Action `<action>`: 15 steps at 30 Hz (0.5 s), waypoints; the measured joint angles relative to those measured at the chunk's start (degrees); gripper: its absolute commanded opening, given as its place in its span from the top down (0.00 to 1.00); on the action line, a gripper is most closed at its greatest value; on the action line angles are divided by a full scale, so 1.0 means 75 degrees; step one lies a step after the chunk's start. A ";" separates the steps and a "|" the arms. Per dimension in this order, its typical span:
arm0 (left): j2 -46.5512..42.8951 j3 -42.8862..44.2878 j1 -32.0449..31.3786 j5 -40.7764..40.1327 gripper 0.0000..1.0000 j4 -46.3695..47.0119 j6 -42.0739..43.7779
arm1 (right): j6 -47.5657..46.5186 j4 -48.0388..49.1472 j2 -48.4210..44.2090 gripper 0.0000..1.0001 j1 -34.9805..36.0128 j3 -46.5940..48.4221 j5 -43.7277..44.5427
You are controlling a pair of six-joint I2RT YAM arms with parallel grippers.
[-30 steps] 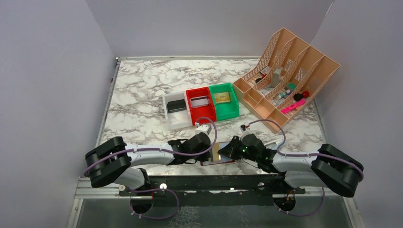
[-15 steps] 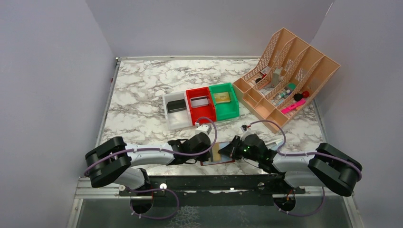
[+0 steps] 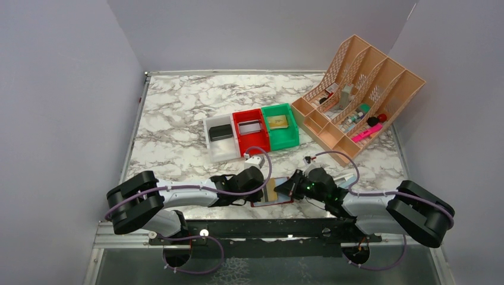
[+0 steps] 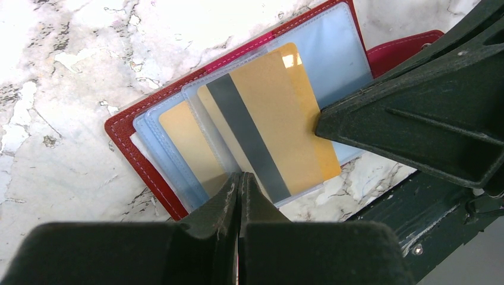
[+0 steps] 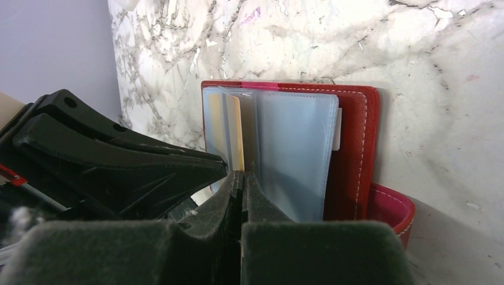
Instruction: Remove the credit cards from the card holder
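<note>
The card holder (image 3: 274,199) lies open at the table's near edge, dark red (image 4: 128,145) with light-blue pockets (image 5: 294,148). A gold credit card (image 4: 285,113) with a grey stripe sticks halfway out of a pocket, and a second gold card (image 4: 184,142) sits in the pocket beside it. My left gripper (image 4: 239,178) is shut on the near edge of the clear pocket leaf. Opposite it, my right gripper (image 5: 242,175) is shut on the protruding gold card's edge (image 5: 235,133). In the overhead view the two grippers (image 3: 265,189) (image 3: 284,189) meet over the holder.
Three small bins stand mid-table: a white bin (image 3: 223,148) with a black card, a red bin (image 3: 257,142) with a silver card, a green bin (image 3: 285,138) with a gold card. A peach slotted organizer (image 3: 380,83) with small items sits at the back right.
The right gripper's jaws have closed onto the gold card's edge. Both arms and the holder have stayed nearly in place.
</note>
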 measured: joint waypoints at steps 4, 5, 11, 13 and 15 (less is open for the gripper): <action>0.0000 -0.0006 -0.0003 -0.0017 0.98 0.0003 -0.0006 | -0.0003 -0.0064 -0.0108 0.95 -0.0047 -0.0003 0.0000; 0.0000 -0.0006 -0.0003 -0.0017 0.98 0.0003 -0.0006 | -0.0003 -0.0093 -0.0128 0.94 -0.0052 -0.0003 0.0000; -0.0009 -0.0012 -0.0003 -0.0020 0.98 0.0006 -0.0020 | 0.0017 -0.0172 -0.0268 0.85 -0.0099 -0.0009 -0.0015; -0.0009 -0.0012 -0.0003 -0.0020 0.98 0.0006 -0.0017 | 0.0032 -0.0128 -0.0259 0.82 -0.0099 -0.0009 -0.0052; -0.0006 -0.0009 -0.0003 -0.0020 0.98 0.0003 -0.0015 | 0.0052 -0.0032 -0.0172 0.81 -0.0099 -0.0009 -0.0096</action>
